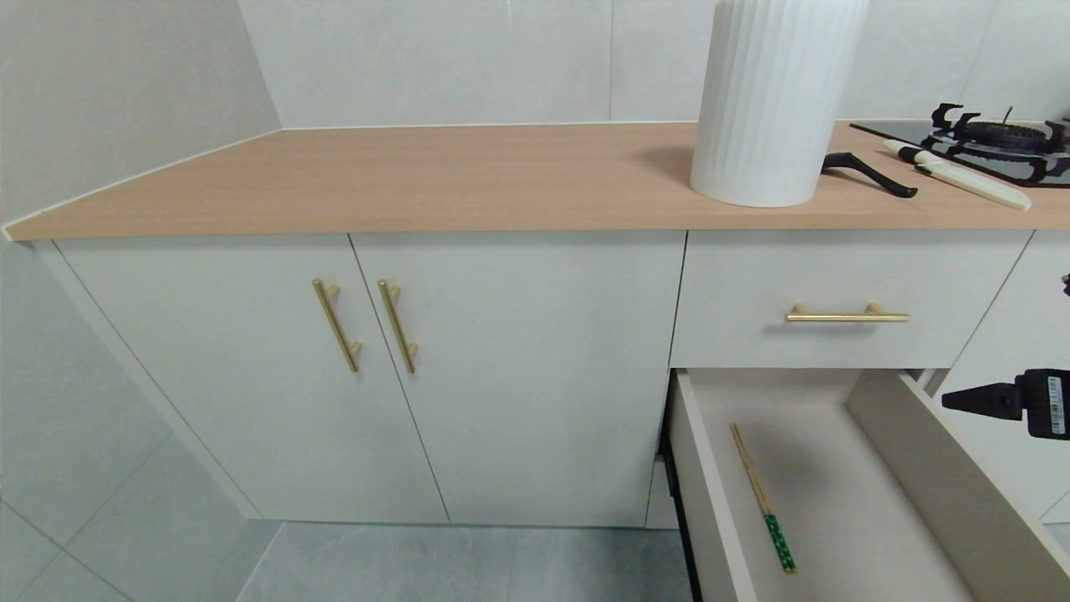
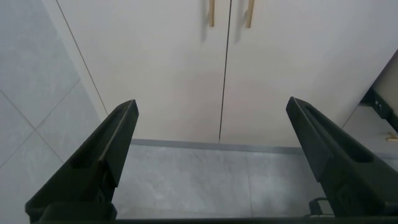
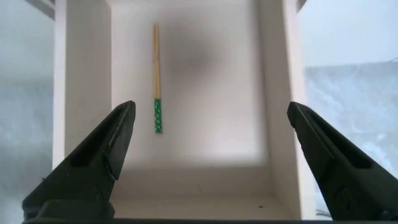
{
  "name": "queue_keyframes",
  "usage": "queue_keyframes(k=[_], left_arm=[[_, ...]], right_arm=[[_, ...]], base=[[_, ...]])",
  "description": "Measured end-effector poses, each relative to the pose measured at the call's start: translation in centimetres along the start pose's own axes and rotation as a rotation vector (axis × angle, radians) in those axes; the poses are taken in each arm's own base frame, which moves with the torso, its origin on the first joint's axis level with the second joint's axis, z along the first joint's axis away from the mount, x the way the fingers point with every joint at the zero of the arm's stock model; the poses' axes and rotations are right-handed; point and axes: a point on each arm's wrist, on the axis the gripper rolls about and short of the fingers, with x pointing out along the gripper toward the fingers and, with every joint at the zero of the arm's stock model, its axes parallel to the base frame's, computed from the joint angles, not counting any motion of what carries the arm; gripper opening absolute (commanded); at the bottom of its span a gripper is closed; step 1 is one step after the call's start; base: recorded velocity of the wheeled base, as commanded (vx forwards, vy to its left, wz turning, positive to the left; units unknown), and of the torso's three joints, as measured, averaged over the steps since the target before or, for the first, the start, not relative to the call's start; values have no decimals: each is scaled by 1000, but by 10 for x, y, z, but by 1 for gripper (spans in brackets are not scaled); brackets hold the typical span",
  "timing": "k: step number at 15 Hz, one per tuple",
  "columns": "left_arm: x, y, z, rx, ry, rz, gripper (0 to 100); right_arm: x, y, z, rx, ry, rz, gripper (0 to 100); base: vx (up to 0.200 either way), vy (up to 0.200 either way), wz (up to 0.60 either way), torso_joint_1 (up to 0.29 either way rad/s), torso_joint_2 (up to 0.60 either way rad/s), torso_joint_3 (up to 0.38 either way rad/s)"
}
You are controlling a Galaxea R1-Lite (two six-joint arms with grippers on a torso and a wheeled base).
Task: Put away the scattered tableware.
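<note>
Open drawer (image 1: pixel 700 493) w/ chopsticks (image 1: pixel 762 497) inside; left claw (image 2: pixel 211 104) & right claw (image 3: pixel 210 109) both apart, empty.

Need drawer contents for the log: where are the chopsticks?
Chopsticks lie in the open drawer, lower right of head view, near its left wall, green ends toward the robot.

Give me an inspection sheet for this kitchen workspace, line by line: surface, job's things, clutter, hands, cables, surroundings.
Surface: wooden counter over white cabinets.
Job's things: chopsticks lying in the open drawer; knife and a black handle on the counter by the stove.
Clutter: tall white jar on the counter, hiding part of the black handle.
Hands: left hand open, facing the shut doors; right hand open, above the drawer.
Cables: nothing seen.
Surroundings: tiled wall, grey floor.
</note>
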Motion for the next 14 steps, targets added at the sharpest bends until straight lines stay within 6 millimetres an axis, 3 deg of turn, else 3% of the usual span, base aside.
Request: queue_keyframes(k=[5,8,14], left_arm=[[0,0,0,-1,-2,0,100],[0,0,0,0,0,0,100],[0,0,0,0,-1,0,100]], right_arm=[[-12,0,0,-13,-42,2,100],[-13,0,-1,-22,-42,2,100],[-15,0,-2,-25,-46,3,100]], base=[[0,0,0,83,-197,-169],[0,0,0,74,-497,-281],[0,0,0,226,-471,-278]])
